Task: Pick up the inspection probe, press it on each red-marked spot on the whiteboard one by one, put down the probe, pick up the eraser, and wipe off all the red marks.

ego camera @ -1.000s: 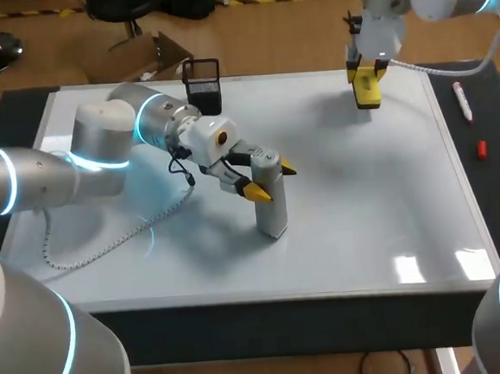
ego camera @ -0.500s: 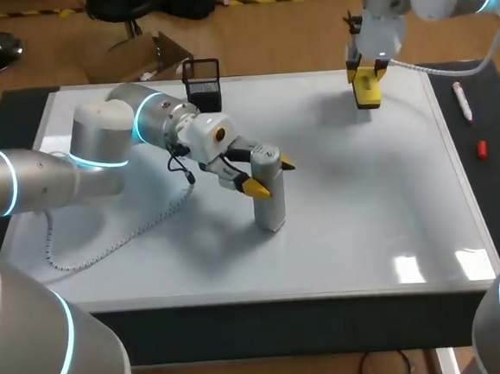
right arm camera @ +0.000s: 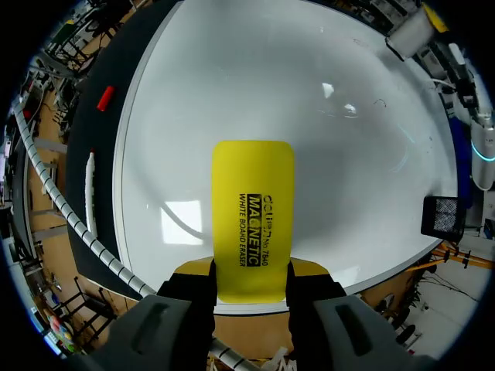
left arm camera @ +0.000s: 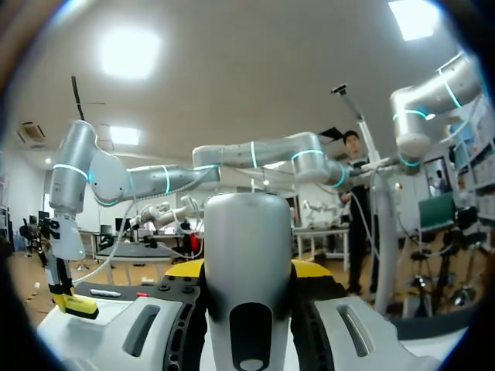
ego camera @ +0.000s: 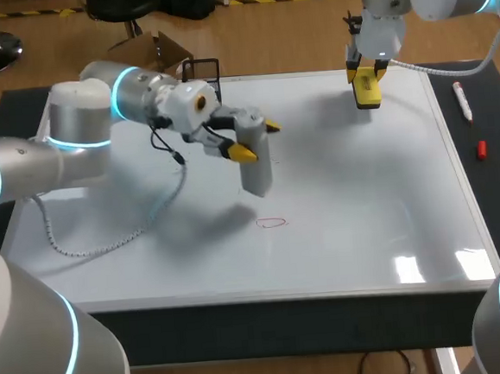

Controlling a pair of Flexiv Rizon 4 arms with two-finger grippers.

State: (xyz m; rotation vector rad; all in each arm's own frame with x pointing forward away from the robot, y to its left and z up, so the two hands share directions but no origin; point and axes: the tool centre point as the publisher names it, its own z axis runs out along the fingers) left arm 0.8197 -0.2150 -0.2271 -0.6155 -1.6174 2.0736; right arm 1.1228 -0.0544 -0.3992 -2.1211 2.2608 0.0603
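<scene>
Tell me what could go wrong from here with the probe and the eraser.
1. The left pincer grips the probe near its top, so pressing on the red mark might tilt it.
2. The cable looped on the whiteboard could snag or drag.
3. The right pincer holds the eraser; wiping while the left arm is over the board risks a collision.

In the left wrist view the probe (left arm camera: 246, 232) shows between the yellow tips of our left gripper (left arm camera: 247, 270), and the edge cuts its lower end. The eraser (right arm camera: 253, 220) likewise shows between the tips of our right gripper (right arm camera: 252, 272). In the head view our left arm (ego camera: 81, 131) hides much of the black basket (ego camera: 202, 68). The red mark (ego camera: 271, 222) is a small oval loop.
</scene>
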